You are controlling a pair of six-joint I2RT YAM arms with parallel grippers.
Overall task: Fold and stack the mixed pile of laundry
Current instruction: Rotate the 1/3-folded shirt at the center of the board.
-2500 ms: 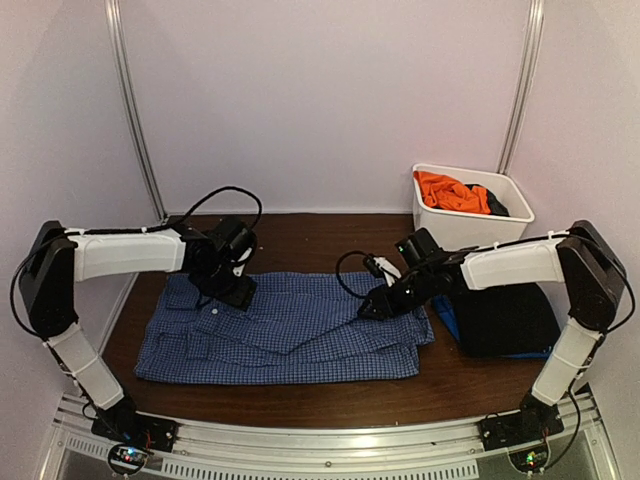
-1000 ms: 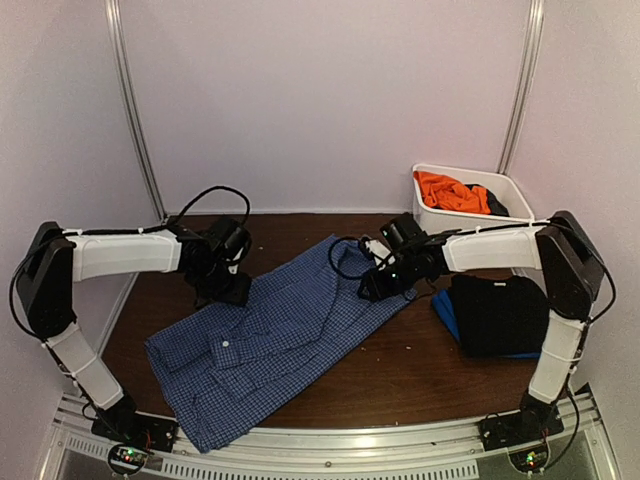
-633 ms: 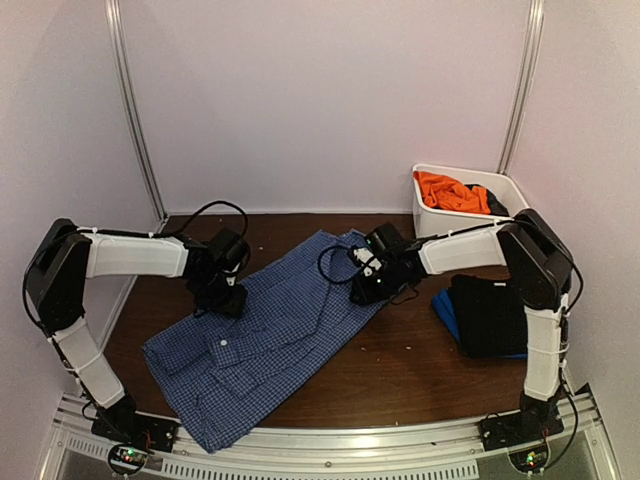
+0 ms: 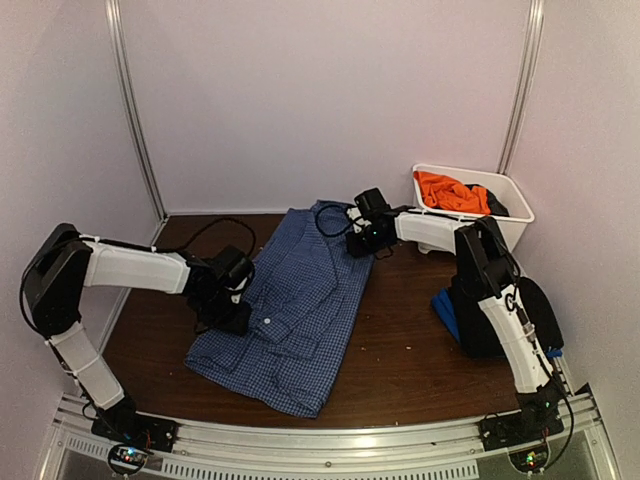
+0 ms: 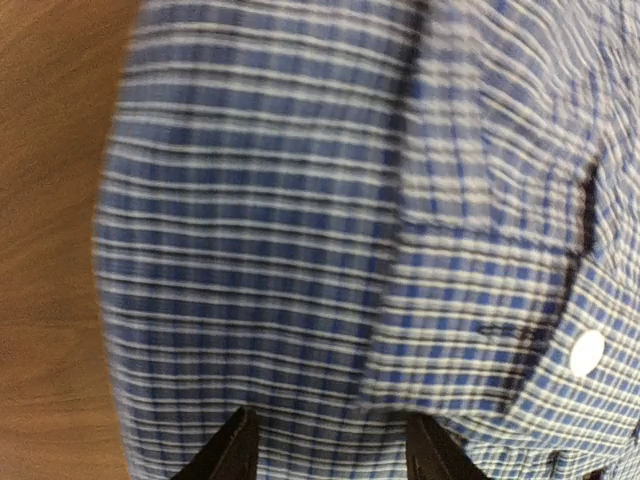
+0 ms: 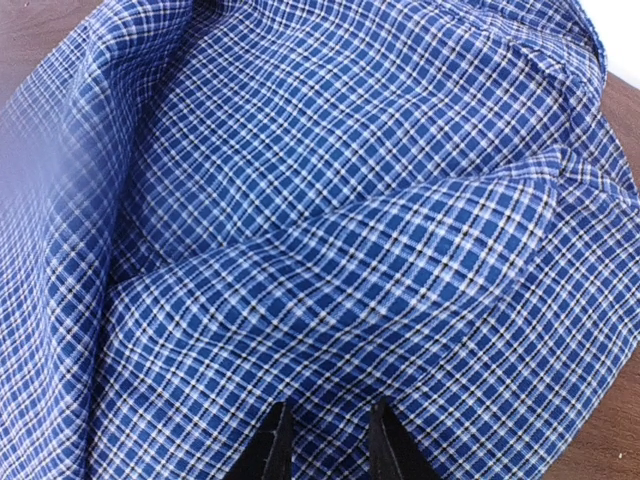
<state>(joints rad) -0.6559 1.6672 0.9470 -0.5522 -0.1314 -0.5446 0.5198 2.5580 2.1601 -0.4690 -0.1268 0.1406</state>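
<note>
The blue-and-white checked shirt (image 4: 300, 300) lies spread in a slant from the back middle of the table toward the front. My left gripper (image 4: 230, 315) stands at its left edge beside a sleeve cuff; in the left wrist view it (image 5: 335, 450) has its fingers wide apart, with flat shirt cloth (image 5: 300, 200) across the gap. At the shirt's far right corner, my right gripper (image 4: 358, 240) is shut on a fold; its narrow jaws (image 6: 328, 440) pinch the checked cloth (image 6: 350, 200). An orange T-shirt (image 4: 450, 190) and a black piece (image 4: 497, 205) lie in the tub.
The white tub (image 4: 465, 170) stands at the back right corner. A folded black garment (image 4: 475, 325) on a blue one (image 4: 442, 303) lies at the right, partly behind my right arm. Bare brown table (image 4: 400, 350) shows in front of them.
The right gripper has dragged the shirt's corner toward the back, swinging the shirt from lying crosswise to nearly lengthwise. The left gripper has slid a little nearer, and the cuff has shifted right of it.
</note>
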